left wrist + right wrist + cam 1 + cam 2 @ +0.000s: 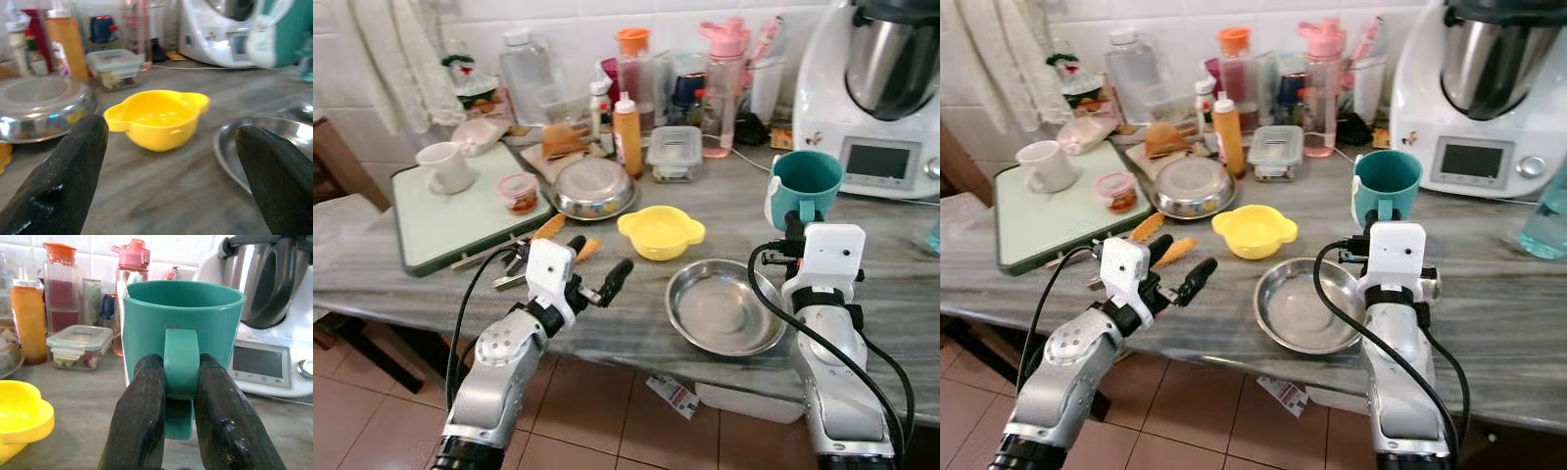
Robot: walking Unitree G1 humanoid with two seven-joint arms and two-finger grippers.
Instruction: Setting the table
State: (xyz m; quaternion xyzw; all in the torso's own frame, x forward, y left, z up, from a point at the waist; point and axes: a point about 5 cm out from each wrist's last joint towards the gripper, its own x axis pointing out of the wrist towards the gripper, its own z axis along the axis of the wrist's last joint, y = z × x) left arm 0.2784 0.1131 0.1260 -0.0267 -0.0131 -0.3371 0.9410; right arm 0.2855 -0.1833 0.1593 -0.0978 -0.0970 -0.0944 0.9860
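- Right gripper (178, 387) has its two black fingers pinched tight on the handle of the teal plastic mug (806, 182), which is held upright above the grey marble-look counter (891, 284), close in front of the white kitchen machine (876, 93).
- Left gripper (597, 269) hangs spread wide with nothing in it, aimed at the little yellow plastic bowl (661, 232), which looks empty.
- Shiny round steel plate (724, 306) lies bare between the arms, just beside the yellow bowl.

Silver arms w/ white wrist cams, blk cables.
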